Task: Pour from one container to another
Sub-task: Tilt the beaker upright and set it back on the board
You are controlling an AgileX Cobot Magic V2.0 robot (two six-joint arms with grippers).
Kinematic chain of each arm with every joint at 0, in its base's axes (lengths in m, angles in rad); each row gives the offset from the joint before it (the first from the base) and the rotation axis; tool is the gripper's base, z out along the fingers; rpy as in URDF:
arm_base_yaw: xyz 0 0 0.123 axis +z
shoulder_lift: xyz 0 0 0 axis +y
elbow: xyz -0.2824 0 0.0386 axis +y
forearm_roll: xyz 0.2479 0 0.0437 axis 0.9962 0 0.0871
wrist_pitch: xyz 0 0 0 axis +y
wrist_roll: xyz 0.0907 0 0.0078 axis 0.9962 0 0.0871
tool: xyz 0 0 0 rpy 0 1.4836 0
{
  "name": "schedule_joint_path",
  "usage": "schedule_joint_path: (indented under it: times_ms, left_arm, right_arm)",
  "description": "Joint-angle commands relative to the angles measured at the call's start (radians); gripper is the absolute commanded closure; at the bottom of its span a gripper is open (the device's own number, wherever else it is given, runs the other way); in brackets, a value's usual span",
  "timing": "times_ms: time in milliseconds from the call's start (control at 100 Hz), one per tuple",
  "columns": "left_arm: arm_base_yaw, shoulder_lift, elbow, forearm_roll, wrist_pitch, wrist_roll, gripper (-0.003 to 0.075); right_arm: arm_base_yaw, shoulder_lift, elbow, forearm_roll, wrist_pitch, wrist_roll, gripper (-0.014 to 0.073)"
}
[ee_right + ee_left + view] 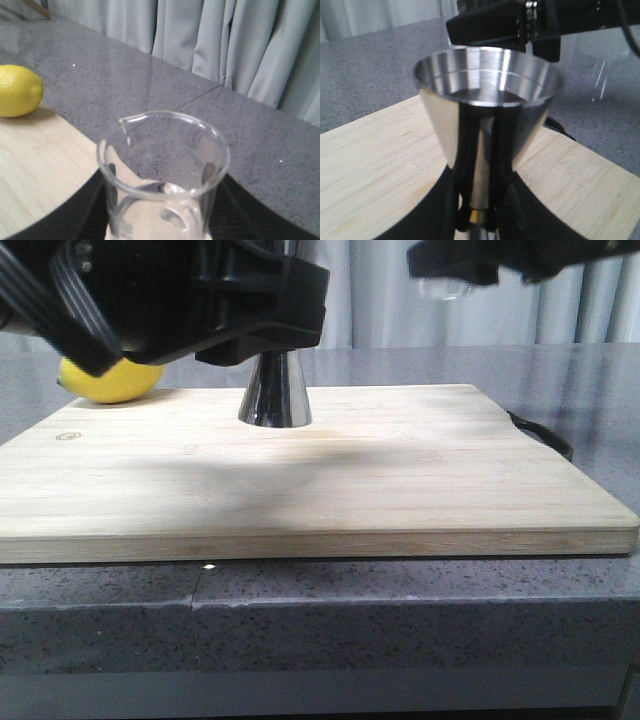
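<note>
Two hands pinching: left on jigger, liquid inside; right on beaker, seemingly empty.

My front camera sits low at board level, facing forward over the cutting board, my left wrist camera looks close down into the jigger, my right wrist camera hugs the beaker, and all 3 share that board.

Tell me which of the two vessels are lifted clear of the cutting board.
The clear glass beaker, held in the right gripper up by the curtain. The steel jigger, gripped by the left gripper, is also lifted clear of the wooden board.
</note>
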Motion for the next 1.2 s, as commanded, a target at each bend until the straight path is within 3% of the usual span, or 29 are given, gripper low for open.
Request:
schedule_joint_path:
  times_ms: [0, 430, 1050, 1190]
  left_arm:
    - [-0.006, -0.031, -0.027, 0.011, -0.089, 0.001, 0.0739]
    - [-0.006, -0.031, -0.027, 0.011, -0.089, 0.001, 0.074]
    - [-0.006, -0.031, -0.027, 0.011, -0.085, 0.001, 0.0739]
    - [-0.006, -0.031, -0.027, 0.011, -0.083, 0.001, 0.0739]
  right_arm:
    - [-0.005, 0.005, -0.023, 0.039, -0.101, 0.003, 0.0411]
    - [-0.005, 0.165, -0.023, 0.039, -0.206, -0.026, 0.0411]
    - [-0.005, 0.216, -0.023, 0.037, -0.209, -0.032, 0.0407]
    - [-0.005, 0.216, -0.023, 0.037, -0.209, -0.032, 0.0334]
